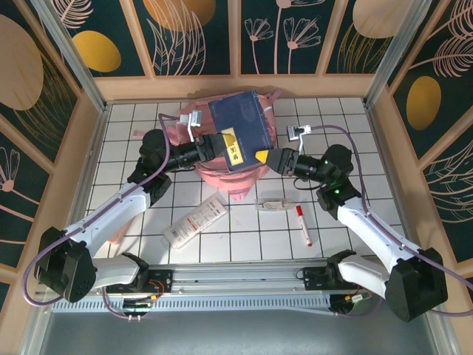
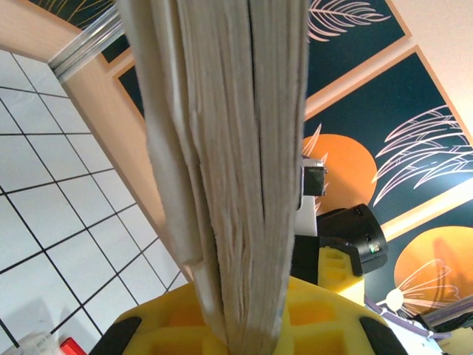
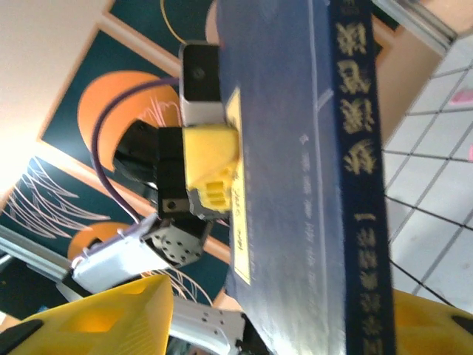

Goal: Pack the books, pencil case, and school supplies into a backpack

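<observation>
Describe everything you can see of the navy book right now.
The book is dark navy, with pale characters down its spine, a pale cover label and cream, slightly wavy page edges. Closed, it is held over the pink backpack, clamped at one edge by the left gripper; the right gripper stands open beside it.

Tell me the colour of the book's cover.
Dark navy; the book shows best in the top external view.

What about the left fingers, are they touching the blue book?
Touching. The right wrist view shows the left fingers pressed flat against the book cover.
</observation>
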{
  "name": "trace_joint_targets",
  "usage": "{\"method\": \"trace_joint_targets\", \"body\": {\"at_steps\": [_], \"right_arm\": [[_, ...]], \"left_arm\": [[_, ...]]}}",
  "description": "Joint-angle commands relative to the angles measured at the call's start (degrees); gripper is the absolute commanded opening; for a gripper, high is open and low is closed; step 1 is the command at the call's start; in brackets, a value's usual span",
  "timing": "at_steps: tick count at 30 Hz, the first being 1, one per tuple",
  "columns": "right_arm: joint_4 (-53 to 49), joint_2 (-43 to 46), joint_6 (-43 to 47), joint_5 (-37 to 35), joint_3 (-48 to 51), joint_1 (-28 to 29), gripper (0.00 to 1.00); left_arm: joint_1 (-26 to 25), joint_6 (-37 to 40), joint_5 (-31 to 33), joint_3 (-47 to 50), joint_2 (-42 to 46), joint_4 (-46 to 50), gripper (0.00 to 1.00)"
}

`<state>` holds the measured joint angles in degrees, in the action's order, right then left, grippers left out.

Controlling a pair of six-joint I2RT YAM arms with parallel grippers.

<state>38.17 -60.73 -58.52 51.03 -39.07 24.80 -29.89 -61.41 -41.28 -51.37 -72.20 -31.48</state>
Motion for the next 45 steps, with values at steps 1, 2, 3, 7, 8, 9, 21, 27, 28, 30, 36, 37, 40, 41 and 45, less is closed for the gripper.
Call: {"method": "trace_joint_targets", "body": {"at_steps": [1,2,3,7,8,9,21,27,28,30,36,37,40,41,45], "right_arm": [[7.55,0.56,-3.53,-4.60,-0.03,0.54,0.47],[6.59,0.50,-3.10,-4.91,-0.49,0.57,0.43],[6.39,0.42,-2.83,-5.10,-0.57,0.60,0.39],[7.82,0.41,-3.35,-6.95,0.29,0.78,0.21],[7.89,0.45,-3.31,-7.89,0.74,0.79,0.16],[7.86,0.56,-3.37,-8.97,1.23,0.80,0.09],[3.86,1.72,-2.87,-13.58,5.63,0.71,0.00],[-13.57,4.92,1.72,-13.06,5.19,-4.35,0.00],[-16.67,5.64,2.57,-12.74,5.36,-6.02,0.00],[-22.10,7.19,4.02,-11.50,6.07,-10.81,0.00],[-29.90,10.38,6.92,-5.20,6.37,-24.79,0.00],[-32.83,10.27,8.98,-5.19,5.35,-26.10,0.00],[-43.65,8.84,16.75,-7.40,1.29,-29.31,0.00],[-46.20,8.26,18.99,-8.18,0.26,-30.02,0.00],[-49.61,7.30,22.61,-9.36,-1.55,-32.40,0.00]], "left_arm": [[0.36,-0.27,-0.02,-1.77,0.40,-1.66,0.00],[0.36,-0.43,0.38,-1.48,0.52,-1.44,0.00],[0.37,-1.08,1.16,-0.87,0.87,-1.99,0.00],[0.37,-2.10,1.39,-0.07,1.39,-2.29,0.00],[0.40,-1.82,1.27,-0.27,1.29,-1.19,0.03],[0.36,-1.82,1.18,-0.17,1.28,-0.75,0.09],[3.44,4.76,3.23,0.98,1.54,8.15,0.73],[3.87,44.07,8.47,-2.22,0.36,28.44,0.99],[3.87,50.30,9.71,-2.94,-0.71,31.39,0.99],[3.79,64.24,10.43,-4.04,-4.12,37.18,0.99],[1.47,89.38,14.49,-13.40,-16.40,50.33,0.99],[0.83,91.32,15.41,-14.36,-17.96,51.03,0.98],[-2.38,93.60,19.86,-18.84,-23.14,52.77,0.91],[-4.22,94.34,21.45,-20.40,-24.79,53.26,0.90],[-8.61,92.02,26.36,-24.01,-30.35,49.60,0.60]]}}
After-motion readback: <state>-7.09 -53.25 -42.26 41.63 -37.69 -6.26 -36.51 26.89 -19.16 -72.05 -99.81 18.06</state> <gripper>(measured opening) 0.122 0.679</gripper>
